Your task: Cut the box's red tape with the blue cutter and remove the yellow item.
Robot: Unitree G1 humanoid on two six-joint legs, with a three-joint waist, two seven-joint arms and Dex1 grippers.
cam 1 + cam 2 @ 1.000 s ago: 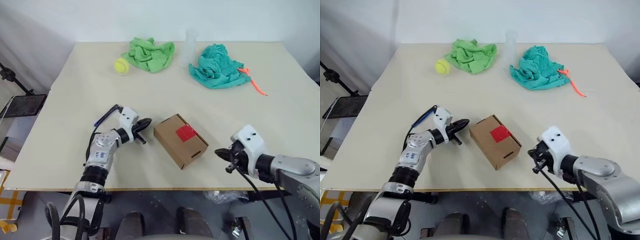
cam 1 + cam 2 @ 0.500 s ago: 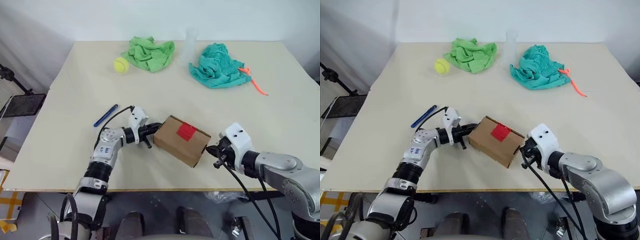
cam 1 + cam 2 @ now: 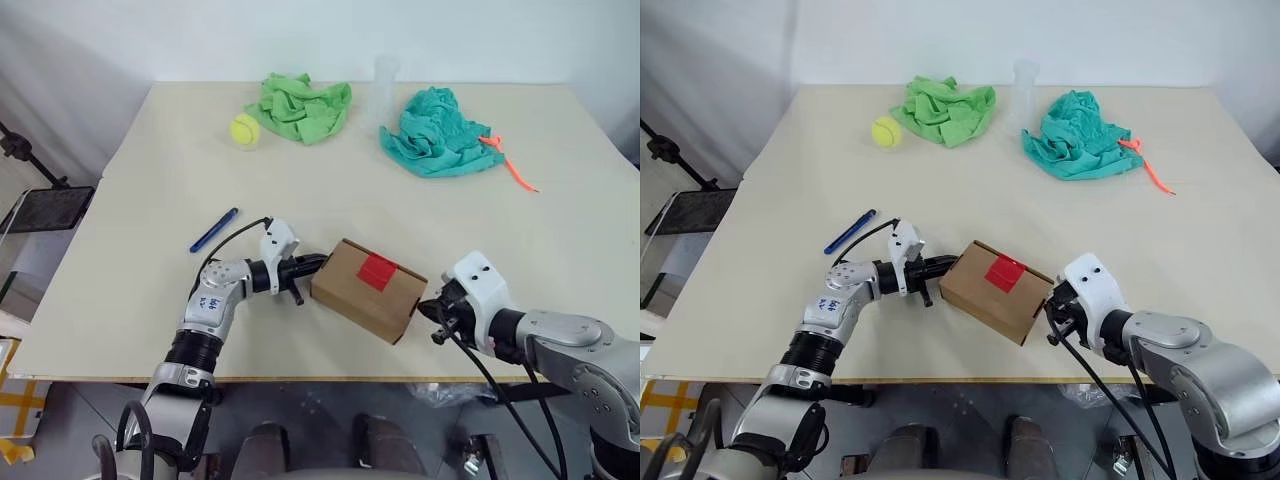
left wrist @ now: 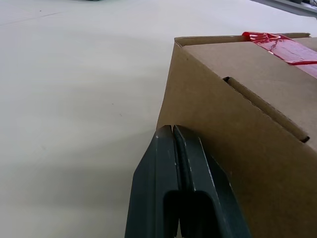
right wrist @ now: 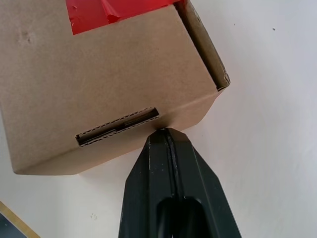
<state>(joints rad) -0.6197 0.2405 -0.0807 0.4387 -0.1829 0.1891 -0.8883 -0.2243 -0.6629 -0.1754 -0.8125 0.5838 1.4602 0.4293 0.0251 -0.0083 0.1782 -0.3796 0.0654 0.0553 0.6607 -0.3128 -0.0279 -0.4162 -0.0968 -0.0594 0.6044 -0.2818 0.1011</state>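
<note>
The brown cardboard box (image 3: 362, 296) lies near the table's front edge, with the square of red tape (image 3: 379, 271) on its top face. My left gripper (image 3: 318, 263) is shut, and its tips (image 4: 172, 131) press against the box's left end. From the other side my right gripper (image 3: 432, 311) is also shut, its tips (image 5: 164, 132) touching the lower edge of the box's right end below a flap slot. The blue cutter (image 3: 213, 230) lies loose on the table behind my left arm. The yellow item is in plain view.
At the back of the table lie a yellow-green tennis ball (image 3: 243, 129), a green cloth (image 3: 300, 105), a clear plastic cup (image 3: 386, 85) and a teal cloth (image 3: 440, 132) with a thin orange strip (image 3: 512, 170) beside it. The table's front edge runs just below both grippers.
My left gripper swung right, away from the blue cutter, up against the box's left end. The right gripper closed in on the other end. The box turned and shifted between them.
</note>
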